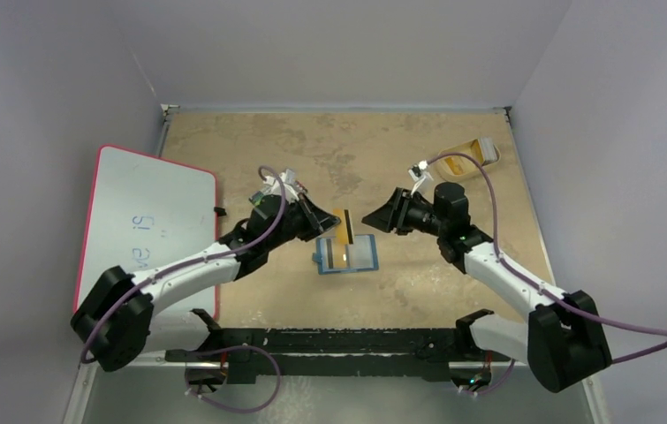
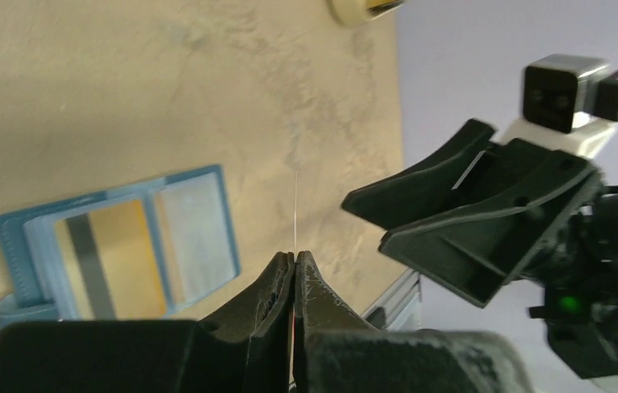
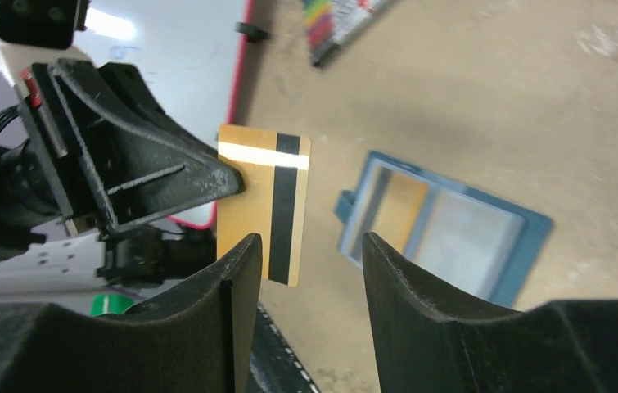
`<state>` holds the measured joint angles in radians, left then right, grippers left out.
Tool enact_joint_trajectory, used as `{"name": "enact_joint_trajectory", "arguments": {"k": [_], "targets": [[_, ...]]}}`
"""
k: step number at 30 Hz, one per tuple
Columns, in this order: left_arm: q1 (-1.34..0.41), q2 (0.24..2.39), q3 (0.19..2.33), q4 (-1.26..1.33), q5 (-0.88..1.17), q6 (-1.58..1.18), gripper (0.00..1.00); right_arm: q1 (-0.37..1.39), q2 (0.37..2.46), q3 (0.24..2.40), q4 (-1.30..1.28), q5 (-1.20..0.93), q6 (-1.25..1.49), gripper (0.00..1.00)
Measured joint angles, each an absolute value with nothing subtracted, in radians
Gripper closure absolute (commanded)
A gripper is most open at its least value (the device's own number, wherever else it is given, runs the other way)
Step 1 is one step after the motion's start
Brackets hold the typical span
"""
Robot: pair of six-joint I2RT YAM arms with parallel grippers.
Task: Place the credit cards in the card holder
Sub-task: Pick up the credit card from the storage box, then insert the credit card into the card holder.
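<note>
Above the open card holder (image 1: 358,256), the left gripper (image 2: 295,264) pinches an orange credit card (image 3: 248,192) by one edge. Its fingers are pressed together on the card, which stands on edge in the air with its dark-striped face turned to the right gripper (image 3: 307,241). That gripper hangs on the opposite side of the card from the left one. Its jaws are spread and hold nothing, and the top view shows a clear gap between it and the card.

The card holder lies flat and unfolded on the tan table (image 1: 418,159), under the held card and slightly nearer the arm bases, its long axis running left to right. A second orange card (image 2: 113,260) already sits in the pocket on the left arm's side of the holder, and the other panel shows only pale lining.

Only the left arm has the card, so it looks the one to make the delivery. The card would have to come down and tilt until its leading edge meets a pocket mouth, though the pocket openings cannot be made out clearly. The free right gripper is near enough to the holder to steady it.

Round the holder the table is flat and mottled, with room on every side. A red-rimmed whiteboard (image 1: 148,221) lies well to the holder's left. A striped pack (image 3: 338,16) shows in the right wrist view and, partly hidden by the left arm, in the top view, toward the whiteboard side. A shallow tray (image 1: 471,152) sits far off behind the holder to its right.
</note>
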<state>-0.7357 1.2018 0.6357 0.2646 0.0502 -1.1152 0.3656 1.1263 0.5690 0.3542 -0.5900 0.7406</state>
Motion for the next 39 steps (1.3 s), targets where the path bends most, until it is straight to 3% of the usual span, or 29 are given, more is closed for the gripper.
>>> {"name": "enact_joint_trajectory", "arguments": {"k": [7,20,39], "targets": [[-0.735,1.419,0.595,0.276,0.107,-1.115,1.0,0.366,1.246,0.562,0.25,-0.488,0.646,0.57],[-0.735,1.555,0.588,0.311,0.179,-1.106,1.0,0.366,1.398,0.561,0.229,-0.433,0.572,0.67],[-0.734,1.583,0.65,0.235,0.132,-1.08,1.0,0.366,1.487,0.561,0.261,-0.437,0.548,0.77]]}}
